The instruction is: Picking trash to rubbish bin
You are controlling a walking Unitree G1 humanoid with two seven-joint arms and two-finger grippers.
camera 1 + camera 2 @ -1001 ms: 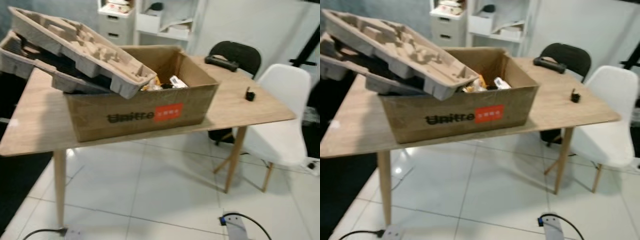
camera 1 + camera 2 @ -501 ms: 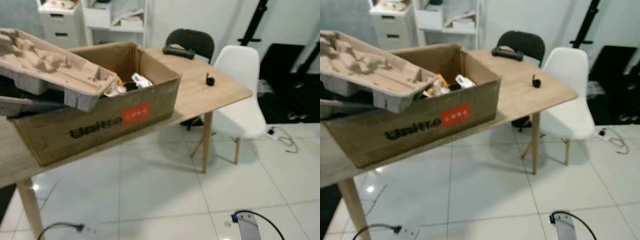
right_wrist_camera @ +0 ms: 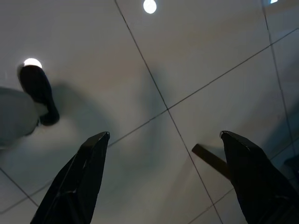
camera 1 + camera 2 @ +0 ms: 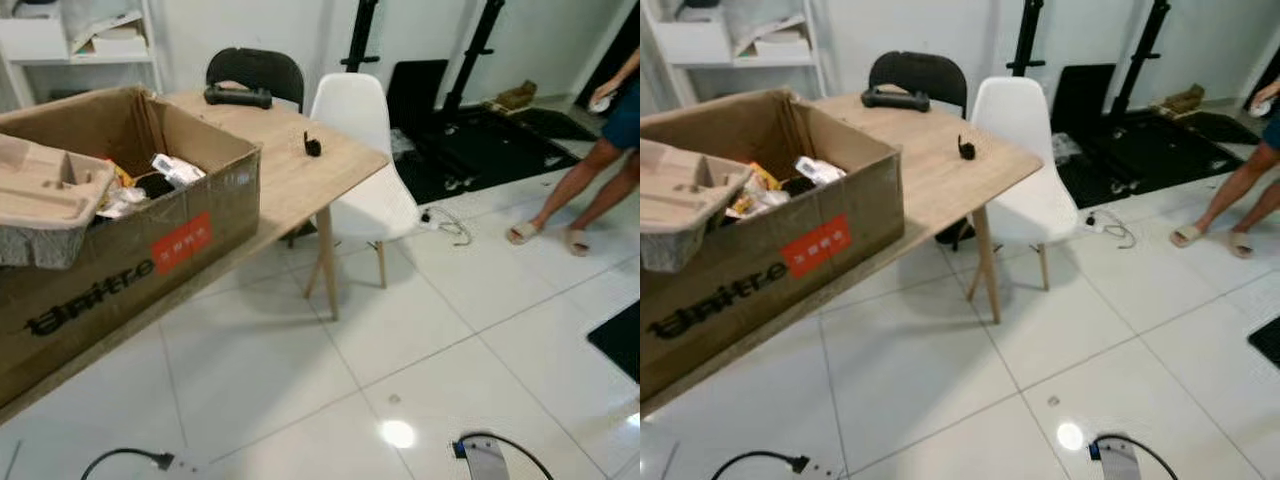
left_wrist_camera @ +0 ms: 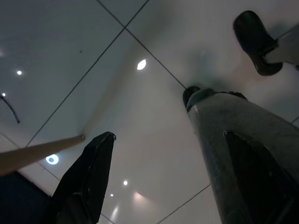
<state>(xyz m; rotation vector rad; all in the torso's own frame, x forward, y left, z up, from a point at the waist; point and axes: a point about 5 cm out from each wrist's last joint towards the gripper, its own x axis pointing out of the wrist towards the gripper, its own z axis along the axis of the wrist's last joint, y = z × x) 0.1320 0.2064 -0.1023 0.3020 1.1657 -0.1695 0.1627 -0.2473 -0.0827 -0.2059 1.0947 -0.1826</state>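
Observation:
An open cardboard box (image 4: 130, 240) with a red label stands on the wooden table (image 4: 290, 170) at the left. Wrappers and scraps (image 4: 168, 170) lie inside it, and a grey moulded pulp tray (image 4: 45, 195) rests over its left rim. Both arms hang low over the white floor tiles. In the left wrist view my left gripper (image 5: 152, 114) is open with nothing between its fingers. My right gripper (image 3: 164, 135) is open too and holds nothing.
A white chair (image 4: 365, 170) and a black chair (image 4: 255, 72) stand at the table's far side. A black handle-like object (image 4: 237, 96) and a small black item (image 4: 312, 147) lie on the table. A person's legs (image 4: 590, 180) are at the right. A cable (image 4: 130, 460) lies on the floor.
The camera has swung to the right: box and table have slid to the left of the picture, and black stands, a dark mat and a person's legs have come into view.

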